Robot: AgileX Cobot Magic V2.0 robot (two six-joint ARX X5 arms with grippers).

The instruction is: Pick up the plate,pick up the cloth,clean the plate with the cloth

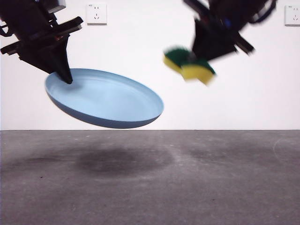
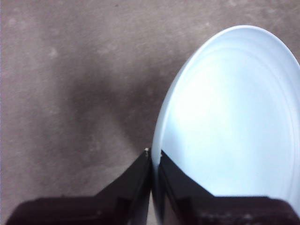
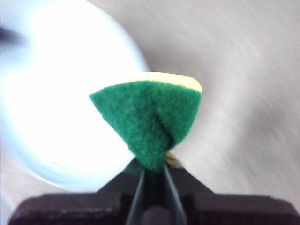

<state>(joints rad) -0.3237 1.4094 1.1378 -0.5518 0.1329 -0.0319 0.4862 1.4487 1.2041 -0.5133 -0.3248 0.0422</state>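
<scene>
Grey table (image 1: 150, 187) beneath lifted plate (image 1: 108, 101)

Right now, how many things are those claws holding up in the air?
2. The plate hangs tilted from the left claw; the sponge is pinched in the right claw, beside the plate.

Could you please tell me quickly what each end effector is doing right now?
Left end effector: closed on the rim of the plate, held tilted above the table.
Right end effector: closed on the cloth, held in the air.
</scene>
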